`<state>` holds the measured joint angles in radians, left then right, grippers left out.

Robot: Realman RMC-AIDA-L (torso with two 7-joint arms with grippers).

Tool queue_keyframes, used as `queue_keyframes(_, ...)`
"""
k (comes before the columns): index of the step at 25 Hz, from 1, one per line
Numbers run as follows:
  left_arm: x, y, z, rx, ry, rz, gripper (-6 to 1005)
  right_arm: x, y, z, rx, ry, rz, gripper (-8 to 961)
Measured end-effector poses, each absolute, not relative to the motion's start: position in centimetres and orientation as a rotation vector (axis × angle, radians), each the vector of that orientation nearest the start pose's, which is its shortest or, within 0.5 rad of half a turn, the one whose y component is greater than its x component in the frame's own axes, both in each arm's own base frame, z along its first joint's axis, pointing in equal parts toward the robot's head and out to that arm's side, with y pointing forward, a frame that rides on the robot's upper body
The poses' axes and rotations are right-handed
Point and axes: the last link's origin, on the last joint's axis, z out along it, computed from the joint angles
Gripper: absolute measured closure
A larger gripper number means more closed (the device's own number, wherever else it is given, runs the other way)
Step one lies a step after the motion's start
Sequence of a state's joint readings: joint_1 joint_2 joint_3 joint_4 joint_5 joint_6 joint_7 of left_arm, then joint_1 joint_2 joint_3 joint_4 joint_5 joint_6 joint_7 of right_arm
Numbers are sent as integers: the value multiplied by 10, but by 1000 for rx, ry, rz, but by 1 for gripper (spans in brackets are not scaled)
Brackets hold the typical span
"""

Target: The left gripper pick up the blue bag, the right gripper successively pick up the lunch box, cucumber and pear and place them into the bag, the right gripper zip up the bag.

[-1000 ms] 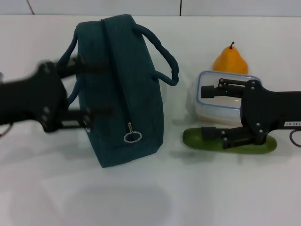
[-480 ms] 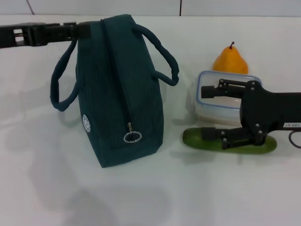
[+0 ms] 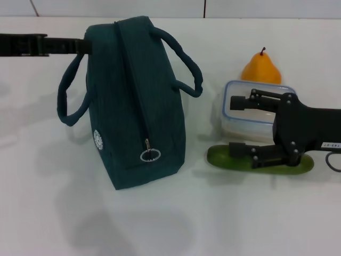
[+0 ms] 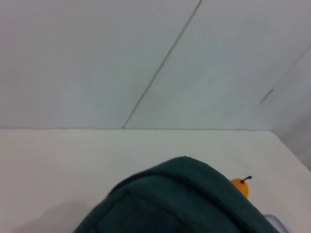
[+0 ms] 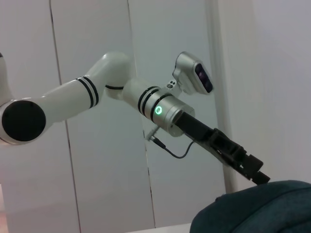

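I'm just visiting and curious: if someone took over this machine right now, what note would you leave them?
Left gripper: at the top far edge of the blue bag, by its handle.
Right gripper: open, hovering over the lunch box and cucumber.
Pear: on the table behind the lunch box.
Done: nothing packed; bag stands unzipped.
Left: hold the bag, load all three items, zip.

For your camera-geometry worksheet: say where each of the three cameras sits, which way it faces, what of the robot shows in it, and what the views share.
Head view: high, looking down at the blue bag, pear and both arms.
Left wrist view: just above the bag's top, facing the wall; no robot parts.
Right wrist view: low, looking across at the left gripper by the bag.
Shared: the bag in all three.
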<state>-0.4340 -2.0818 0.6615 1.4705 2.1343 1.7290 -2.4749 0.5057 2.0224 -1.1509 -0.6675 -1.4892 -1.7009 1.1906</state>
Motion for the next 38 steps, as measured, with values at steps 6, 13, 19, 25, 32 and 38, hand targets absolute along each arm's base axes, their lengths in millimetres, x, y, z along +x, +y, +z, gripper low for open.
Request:
queue_keyframes(6,-208,326,110,-2361,-1408,-477,185,202,308,-5,-2882,120,1083,72)
queue_keyframes(13,-202,334,96,-2364,-1425,-414,211,203,307,-3,-2873,123,1098,72)
queue_keyframes(19,-205,341,88,-2323,-1412,-305,228,205,306,-3,-2868,124,1099,73)
queue_keyframes(25,-209,343,84,-2316,-1376,-241,257,207,305,-3,-2860,115,1100,73)
queue_keyframes(32,-212,341,84,-2337,-1317,-257,383,209,303,-4,-2845,121,1114,74)
queue_keyframes(38,-207,342,89,-2318,-1315,-286,628,209,305,-3,-2840,116,1115,74)
